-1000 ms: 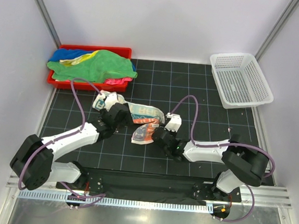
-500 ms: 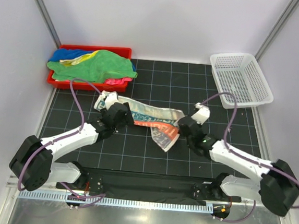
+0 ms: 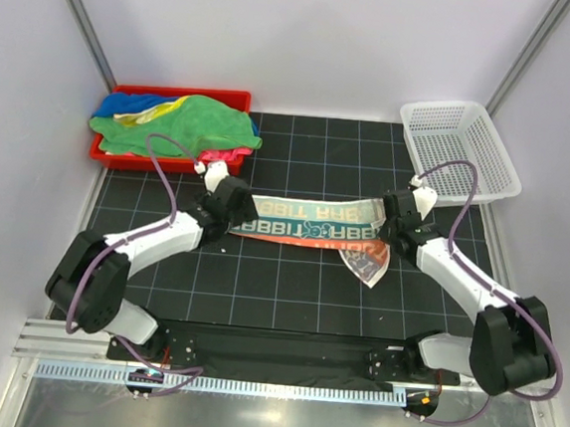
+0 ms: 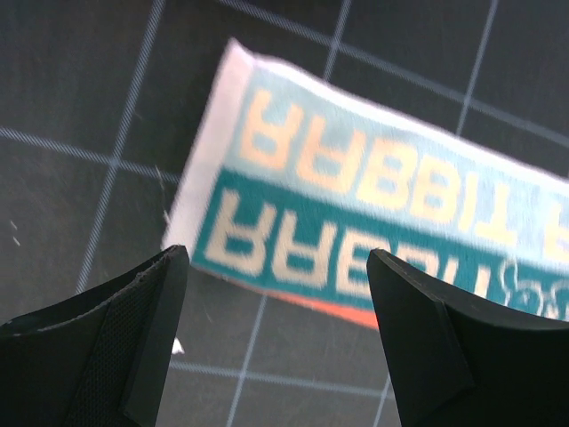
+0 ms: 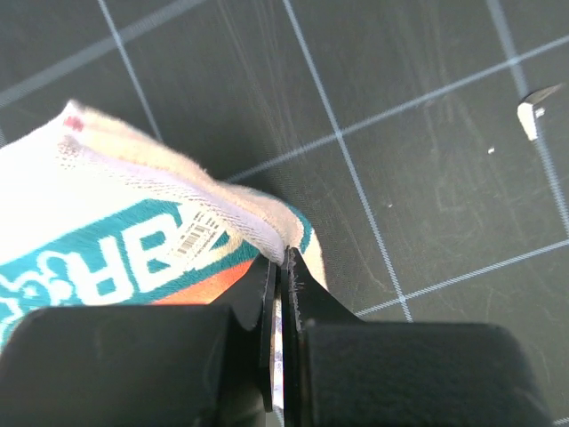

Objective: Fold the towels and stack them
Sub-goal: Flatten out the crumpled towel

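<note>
A cream towel (image 3: 309,224) with teal and orange letters lies stretched in a long strip across the middle of the black mat. My left gripper (image 3: 231,212) is open just above its left end; the left wrist view shows that end (image 4: 356,205) lying flat beyond my spread fingers (image 4: 151,311), with nothing between them. My right gripper (image 3: 396,226) is shut on the towel's right end, and the right wrist view shows the cloth (image 5: 116,240) pinched at the fingertips (image 5: 284,262). A loose corner (image 3: 368,266) trails toward the near side. More towels (image 3: 188,125), green, blue, yellow and pink, are piled at the back left.
The pile sits in a red tray (image 3: 176,94) at the back left corner. A white mesh basket (image 3: 460,154) stands at the back right. Grey walls close in both sides of the gridded mat.
My right gripper has pulled the towel's end to the right and farther back, drawing the bunched cloth out into a long strip. My left gripper has shifted slightly back at the left end.
</note>
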